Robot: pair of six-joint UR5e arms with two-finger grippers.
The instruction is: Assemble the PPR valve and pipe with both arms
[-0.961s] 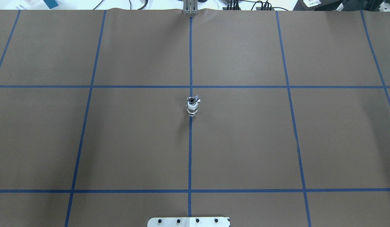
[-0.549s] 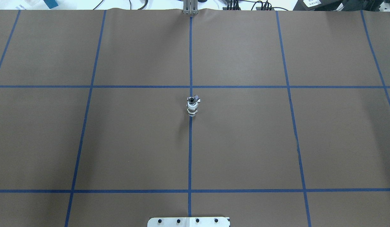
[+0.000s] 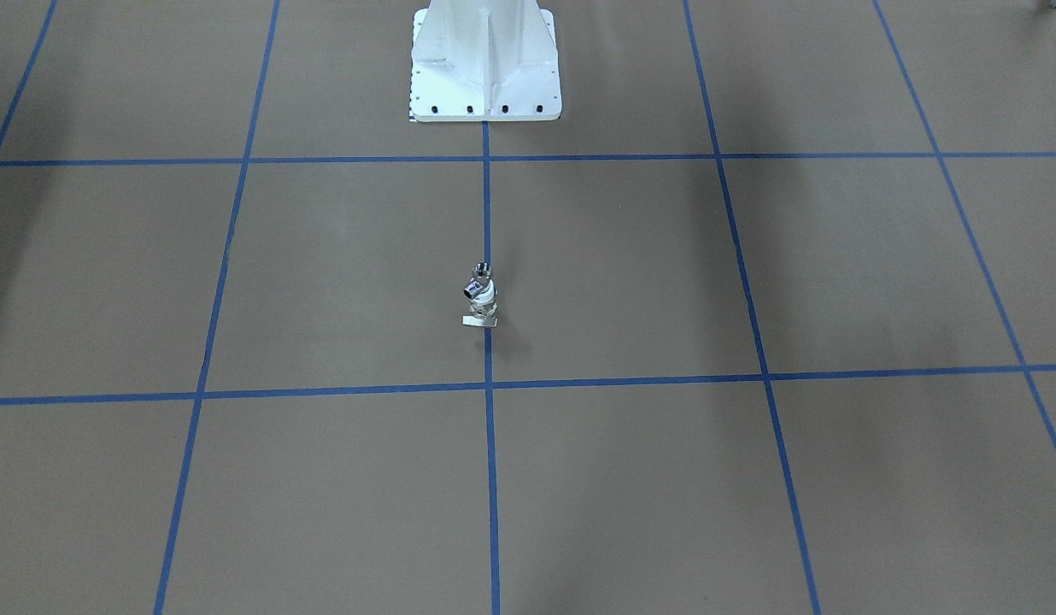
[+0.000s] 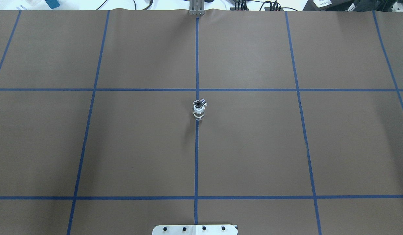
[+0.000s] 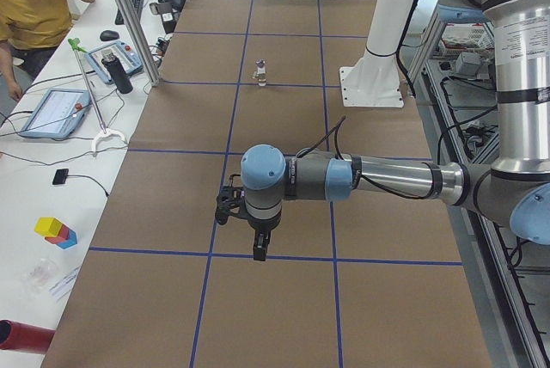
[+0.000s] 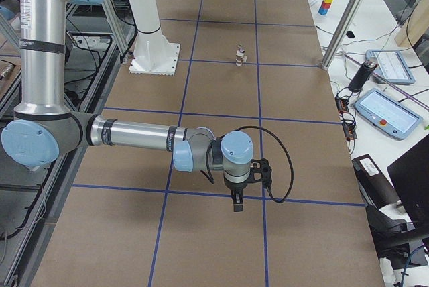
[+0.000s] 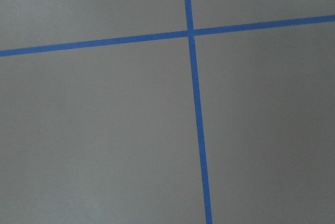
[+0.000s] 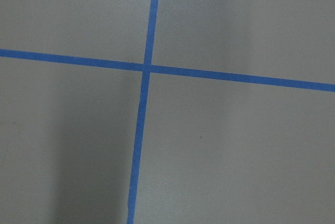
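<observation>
The PPR valve (image 4: 198, 114) stands upright at the centre of the table (image 4: 253, 147), with the pipe (image 4: 197, 104) seated on top. The pair looks light, rigid, slick and easily toppled, so the white collar is the best hold. The left gripper (image 5: 258, 250) hangs far out at 9 o'clock and the right gripper (image 6: 236, 204) at 3. I cannot tell whether either is spread or closed.

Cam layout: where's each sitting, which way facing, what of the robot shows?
Front-facing: across the table, steeply down on PPR valve; white pedestal only.
Overhead: behind robot, forward-down; pedestal foot only.
Exterior left: table end; near left arm, left end effector.
Exterior right: opposite end; near right arm, right end effector.
Wrists: down at blue tape crossings; no body.
Shared: all exteriors see PPR valve.
</observation>
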